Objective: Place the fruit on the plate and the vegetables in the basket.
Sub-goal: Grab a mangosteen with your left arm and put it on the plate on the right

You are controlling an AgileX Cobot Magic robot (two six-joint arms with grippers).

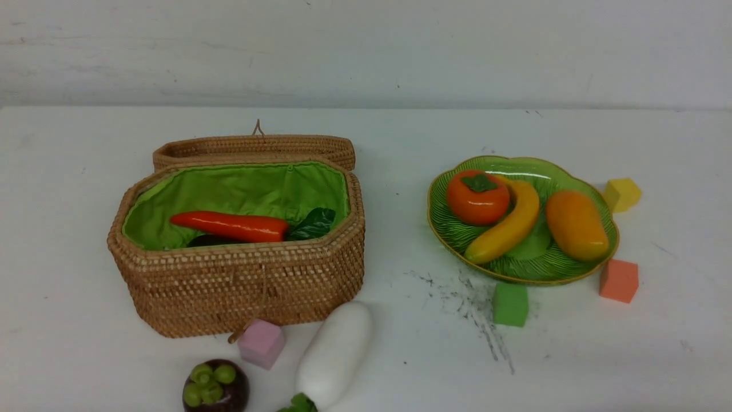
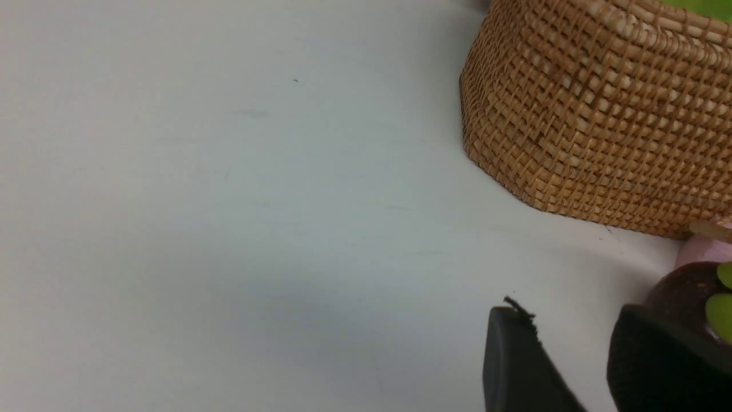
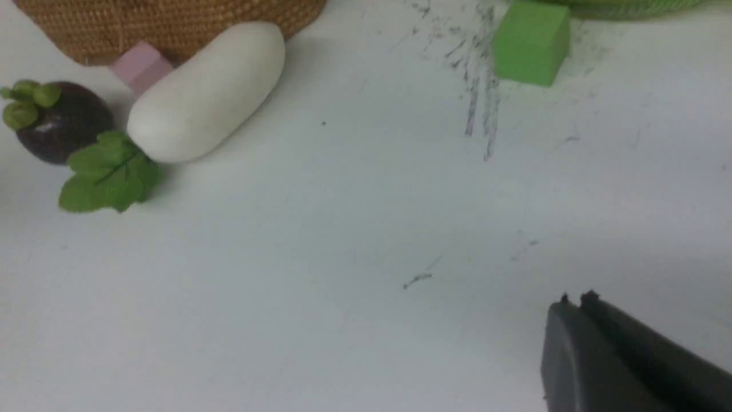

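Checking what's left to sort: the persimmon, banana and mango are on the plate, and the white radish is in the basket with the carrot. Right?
No: the white radish lies on the table in front of the basket, not in it, as the front view shows. The rest is right.

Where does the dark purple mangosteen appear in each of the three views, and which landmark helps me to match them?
Front view: the mangosteen sits at the bottom edge, left of centre, in front of the basket.
Left wrist view: mangosteen partly cut off, beside the pink cube.
Right wrist view: mangosteen beside the white radish and its leaves.
Shared landmark: the pink cube by the basket's wall, seen in all three.
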